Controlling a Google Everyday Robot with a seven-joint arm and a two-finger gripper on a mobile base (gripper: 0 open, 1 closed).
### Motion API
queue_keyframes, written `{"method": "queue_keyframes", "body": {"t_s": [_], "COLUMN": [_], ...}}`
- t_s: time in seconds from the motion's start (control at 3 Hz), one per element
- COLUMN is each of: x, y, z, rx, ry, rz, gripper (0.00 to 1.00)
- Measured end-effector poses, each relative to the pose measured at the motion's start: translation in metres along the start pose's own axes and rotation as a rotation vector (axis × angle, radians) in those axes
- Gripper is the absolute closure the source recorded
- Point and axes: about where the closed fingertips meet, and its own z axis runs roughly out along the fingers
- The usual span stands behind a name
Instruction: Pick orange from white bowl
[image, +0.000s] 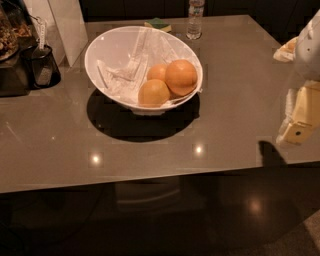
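The table (235, 95) is a glossy grey-brown slab with ceiling lights mirrored in its near part; the white bowl (93, 56) stands on it left of centre, towards the far side, its rim slanted so that the opening tips to the near right. Crinkled clear plastic (125, 72) lines the inside of the bowl. Three round fruits lie together in the low, right part of the bowl; the orange (181, 76) is the rightmost and the largest of them (also the deepest in colour), resting against the right wall just below the rim. A paler fruit (153, 93) touches it on the near left; a third fruit (157, 71) sits behind these two, partly hidden. The bowl casts a dark shadow on the table at its near side.

The gripper (299, 125) hangs at the right edge of the view, over the near right part of the table, well apart from the bowl and the orange; it holds nothing that can be seen; it is open. Its shadow (271, 152) falls on the table just to its near left.

At the far edge stand a clear bottle (195, 20) and, to its left, a sponge (158, 24); a black container (44, 67) sits at the far left, near the bowl but apart from it.
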Motion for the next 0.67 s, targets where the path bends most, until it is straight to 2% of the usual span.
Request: {"method": "queue_keyframes", "body": {"t_s": [0.33, 0.67], "x": [0.0, -0.0073], "y": [0.0, -0.0059], "z": [0.0, -0.0017], "rx": [0.0, 0.001], "ry": [0.0, -0.03], "rz": [0.0, 0.001], "gripper": [0.0, 0.0]}}
